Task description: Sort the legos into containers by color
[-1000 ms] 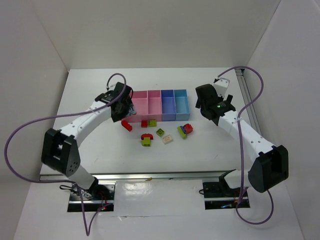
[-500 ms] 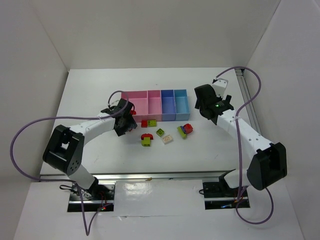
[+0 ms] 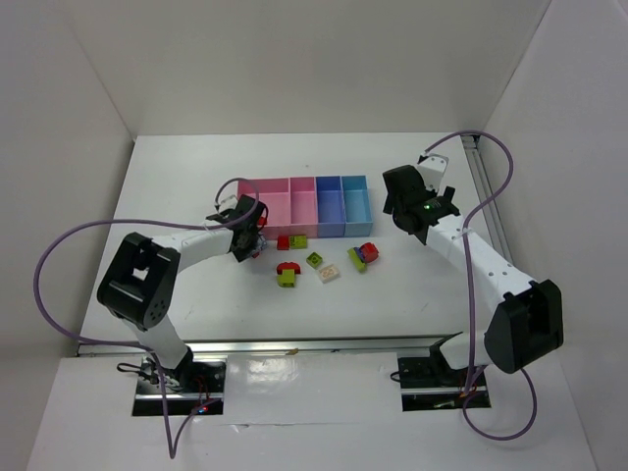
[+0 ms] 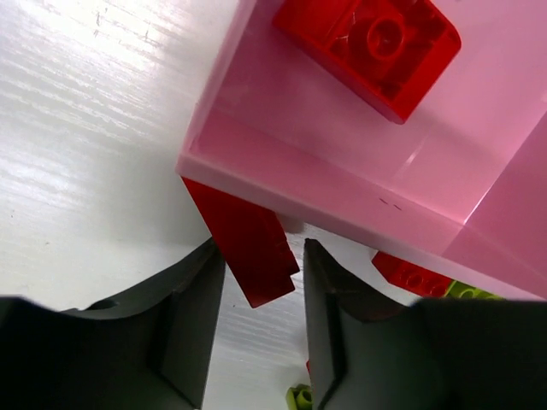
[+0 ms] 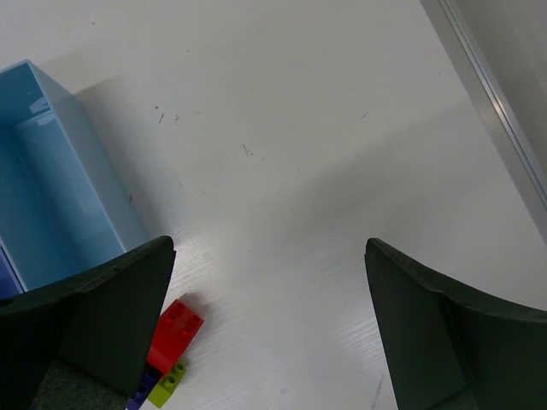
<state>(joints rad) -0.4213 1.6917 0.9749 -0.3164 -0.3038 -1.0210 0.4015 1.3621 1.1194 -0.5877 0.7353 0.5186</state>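
- The left hand [image 4: 261,256], at centre-left of the overhead view, has a finger on either side of a red brick [image 4: 248,248]. The gap is narrow, and I cannot tell whether the pads are pinching it.
- That brick lies slanted on the counter [image 4: 94,145], in the middle of the left wrist view. Its far end is at the foot of the pink bin [image 4: 282,184].
- A second red brick [image 4: 367,43] already lies inside the bin, at the top of that view.
- The brick is probably light, rigid and hard, with smooth, slippery sides, so it could skate or pivot under an uneven squeeze.
- It is best held across its two long flat walls at mid-length, away from the studs and clear of the bin wall.
- The right hand [image 5: 267,248] is spread wide and holds nothing. It sits above bare counter beside the light blue bin [image 5: 51,188].
- The mixed clump [image 3: 364,254], right of centre overhead, is probably press-fitted and will likely need both hands to pull apart.
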